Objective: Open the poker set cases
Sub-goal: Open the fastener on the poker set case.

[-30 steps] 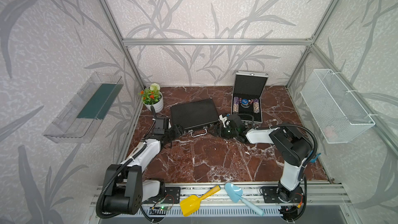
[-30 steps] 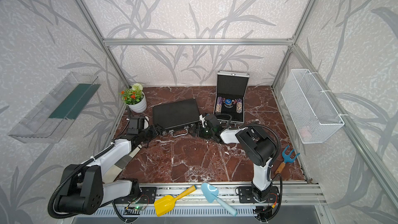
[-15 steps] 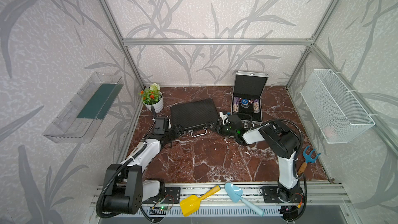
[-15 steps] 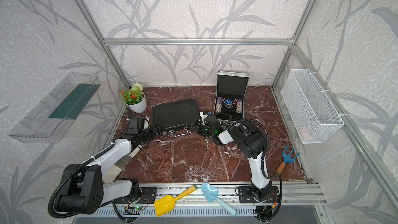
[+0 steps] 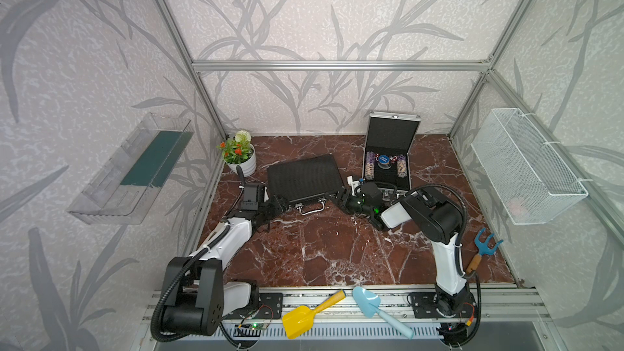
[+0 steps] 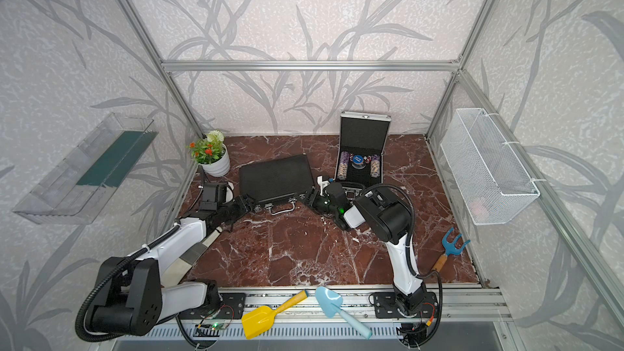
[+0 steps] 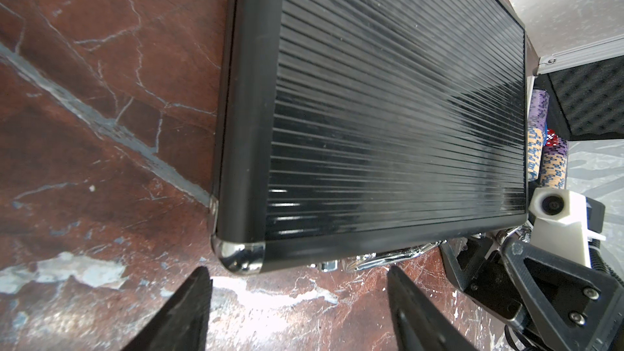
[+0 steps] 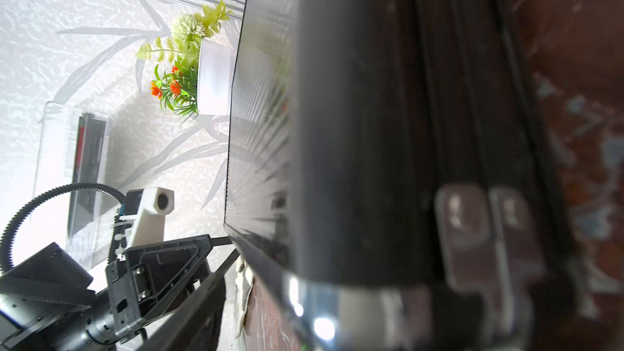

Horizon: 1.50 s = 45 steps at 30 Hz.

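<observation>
while the smaller silver case (image 5: 391,135) stands at the back right of the desk (image 5: 320,251) with its lid upright and chips (image 5: 370,163) showing in the foam, the wider black case (image 5: 302,177) lies flat and shut just to its left, handle (image 5: 310,208) toward the robot. so the step in hand looks to be the second case, with about half the task left. both arms reach low over the desk to its front edge. the left gripper (image 7: 299,275) is at the front left corner, jaws set wide with nothing between them. in the left wrist view the chrome corner cap (image 7: 240,260) sits just ahead of the fingertips and apart from them. the right gripper (image 5: 339,195) is at the front right corner, close against the case, but no view shows its fingers clearly, so i cannot tell how wide it stands or whether it touches. the right wrist view does show metal corner fittings (image 8: 472,234) on the right end wall, very near and blurred. the next move, i judge, calls for freeing the latches on either side of the handle before any lift. then a fingertip can go under the lid's front lip while the other gripper keeps the base from sliding on the smooth marble.
</observation>
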{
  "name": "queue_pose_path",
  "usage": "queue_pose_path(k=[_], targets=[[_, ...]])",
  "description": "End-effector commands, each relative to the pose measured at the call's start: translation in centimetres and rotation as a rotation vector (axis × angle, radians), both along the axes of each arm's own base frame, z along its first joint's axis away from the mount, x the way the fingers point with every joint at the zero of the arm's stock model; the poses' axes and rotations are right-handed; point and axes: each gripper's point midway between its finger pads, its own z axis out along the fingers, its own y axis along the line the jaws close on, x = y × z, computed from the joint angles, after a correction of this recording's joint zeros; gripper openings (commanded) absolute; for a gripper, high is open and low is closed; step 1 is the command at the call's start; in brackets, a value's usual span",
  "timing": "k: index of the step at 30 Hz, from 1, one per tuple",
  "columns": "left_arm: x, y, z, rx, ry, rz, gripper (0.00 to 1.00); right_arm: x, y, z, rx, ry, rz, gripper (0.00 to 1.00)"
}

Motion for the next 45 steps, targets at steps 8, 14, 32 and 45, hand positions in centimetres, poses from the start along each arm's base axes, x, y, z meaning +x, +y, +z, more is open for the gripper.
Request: queue_pose_path(k=[8,14,32,45], targets=[[0.3,-0.2,0.4,-0.013,-0.007,0.003,0.72,-0.7,0.0,3.4,0.099,-0.042,0.008,0.74],[0.3,-0.2,0.2,-0.018,-0.004,0.004,0.72,-0.9,0.0,4.5,0.099,-0.062,0.019,0.73],[0.3,-0.2,0.2,-0.017,-0.002,0.000,0.72,-0.7,-1.4,-0.9,-0.218,-0.005,0.034,0.80],[0.6,-0.4,0.6,-0.016,-0.007,-0.011,0.72,0.7,-0.2,-0.2,-0.143,-0.091,0.075,0.84]])
